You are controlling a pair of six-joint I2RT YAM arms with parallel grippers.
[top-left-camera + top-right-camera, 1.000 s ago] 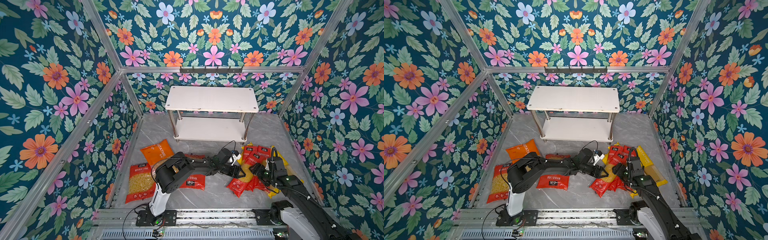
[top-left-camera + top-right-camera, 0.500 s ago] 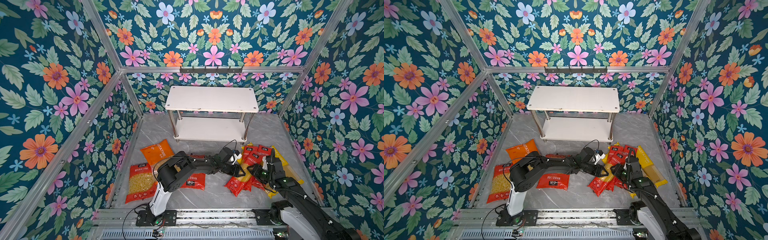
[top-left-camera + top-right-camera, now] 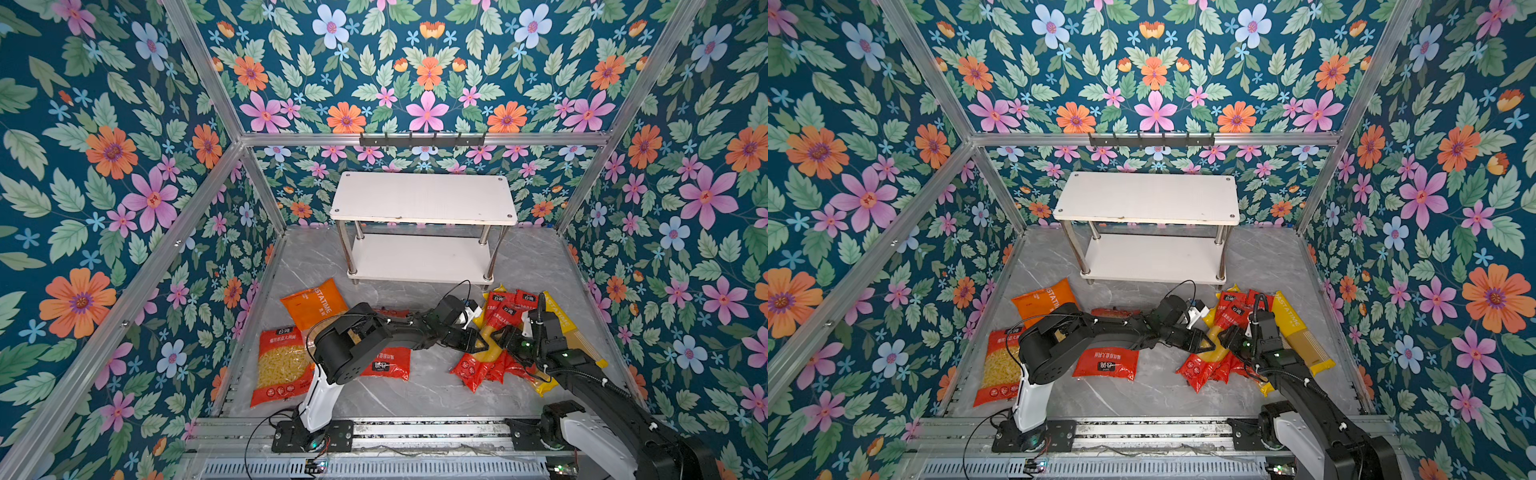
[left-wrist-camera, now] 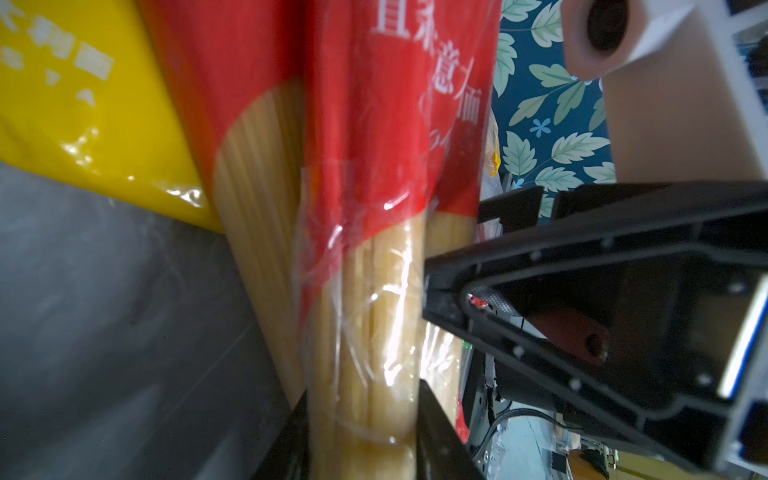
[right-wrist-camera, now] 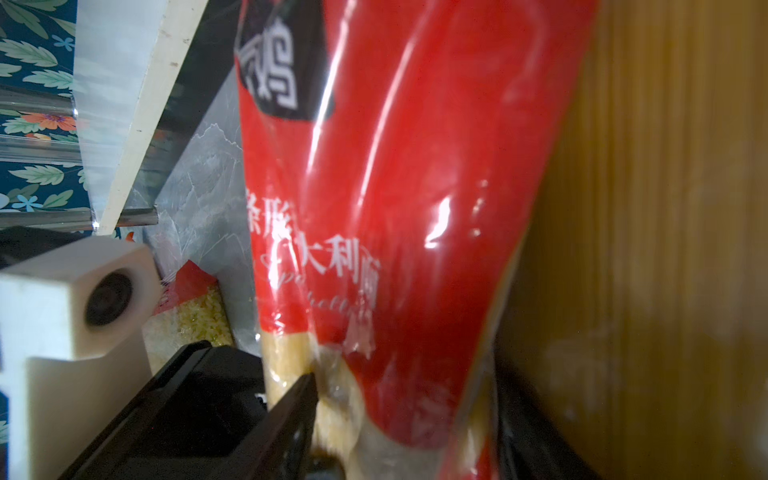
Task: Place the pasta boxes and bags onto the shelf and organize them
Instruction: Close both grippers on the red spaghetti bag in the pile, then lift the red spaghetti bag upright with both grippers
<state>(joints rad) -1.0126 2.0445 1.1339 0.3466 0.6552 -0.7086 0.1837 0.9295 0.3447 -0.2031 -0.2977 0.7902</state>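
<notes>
Risk: left pincer [image 4: 361, 415] nipped on a red pack [image 4: 374, 124], right pincer [image 5: 403, 399] wide astride the pile [image 3: 478, 370] beside it, hold unclear; they may clash or drag neighbours.

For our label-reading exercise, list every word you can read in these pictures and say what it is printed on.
"ASTATIME": orange bag.
"ASTATIME": yellow spaghetti pack.
"公鸡": red bag of short pasta.
"大利面": red spaghetti pack, in the right wrist view.
All other print: too small or blurred to read.
</notes>
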